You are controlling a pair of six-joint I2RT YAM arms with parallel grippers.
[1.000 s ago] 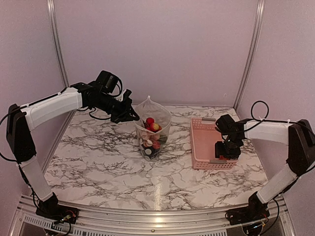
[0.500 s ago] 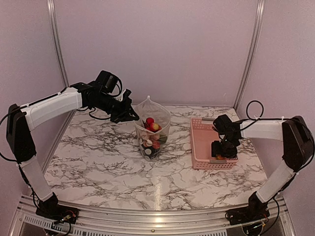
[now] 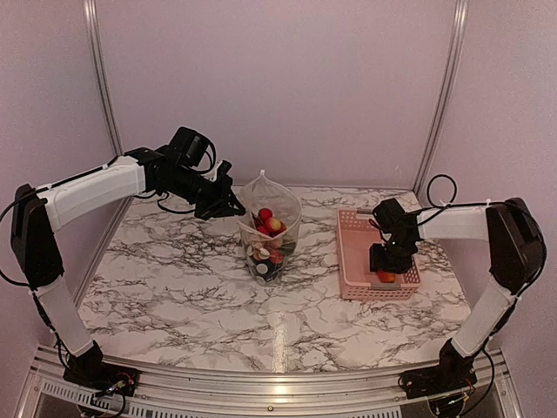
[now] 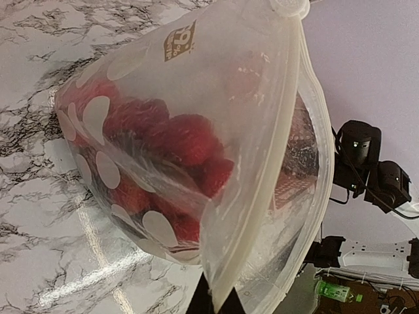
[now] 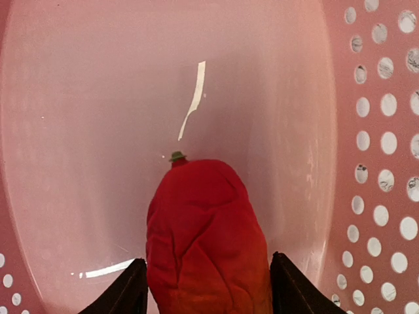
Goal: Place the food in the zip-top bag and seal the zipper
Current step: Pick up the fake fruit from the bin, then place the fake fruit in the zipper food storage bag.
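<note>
Loading looks nearly finished: the left fingers are pressed together on the mouth edge of the bag, holding it upright on the table with most of the food inside. The right fingers are down in the pink basket, spread to either side of 1 red toy piece; whether they grip it yet I cannot tell. The next move calls for a firm squeeze, a carry to the bag's mouth, then pressing the zipper shut.

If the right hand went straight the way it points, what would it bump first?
Probably the red toy food lying between the fingers of the right hand; behind it is the floor of the pink basket.
</note>
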